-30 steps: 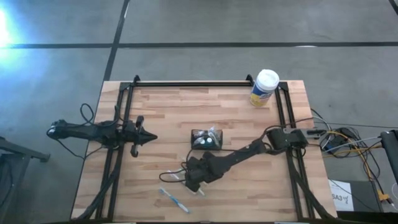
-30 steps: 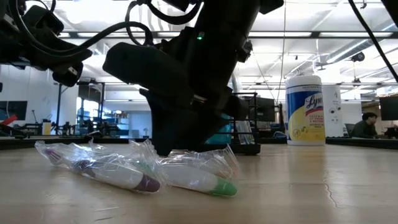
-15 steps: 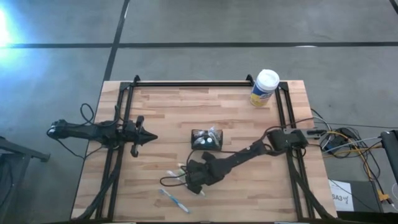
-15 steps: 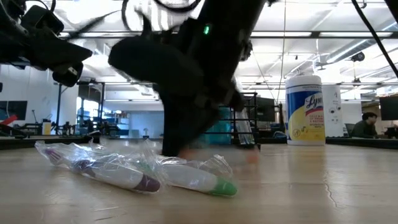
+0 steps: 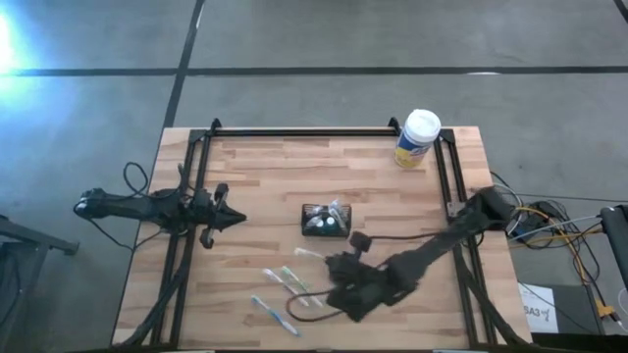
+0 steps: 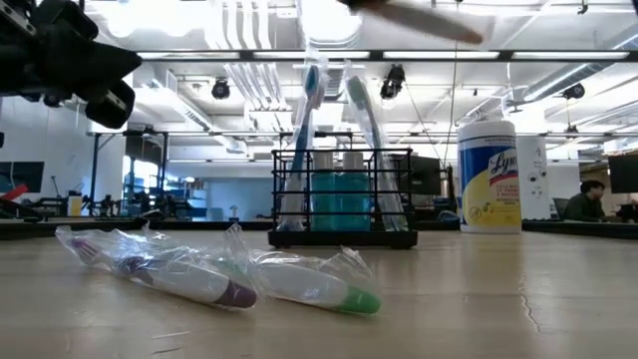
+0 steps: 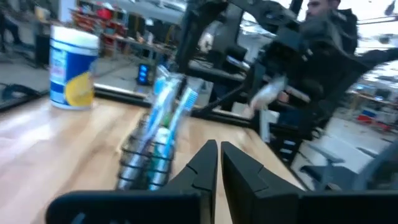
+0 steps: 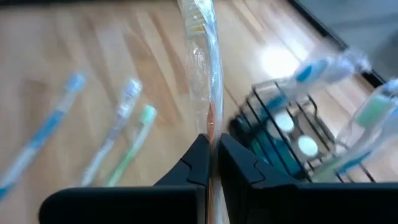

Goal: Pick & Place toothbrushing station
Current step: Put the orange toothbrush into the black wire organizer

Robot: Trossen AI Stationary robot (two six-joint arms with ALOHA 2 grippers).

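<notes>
The toothbrushing station (image 5: 325, 220) stands upright near the middle of the table (image 5: 265, 167), a small black wire holder with two wrapped brushes already rising from it and two teal-bodied items inside, as the low view shows. The right claw (image 8: 212, 163) is clenched on a plastic-wrapped toothbrush (image 8: 200, 59), pinched thin between its fingers and lifted above the table on the near side of the station; the arm itself hangs just off the station toward the table's front edge. Three more wrapped brushes (image 5: 285, 284) lie on the wood well clear of the holder. The left claw (image 7: 219, 163) waits at the table's left edge, fingers closed on nothing, pointing toward the station. The step in hand looks like the carry: one brush is picked and has yet to be seated. The next move calls for swinging the brush over the holder, tipping it upright, and lowering its handle into a free slot without snagging the crinkled wrap or knocking the standing brushes.
</notes>
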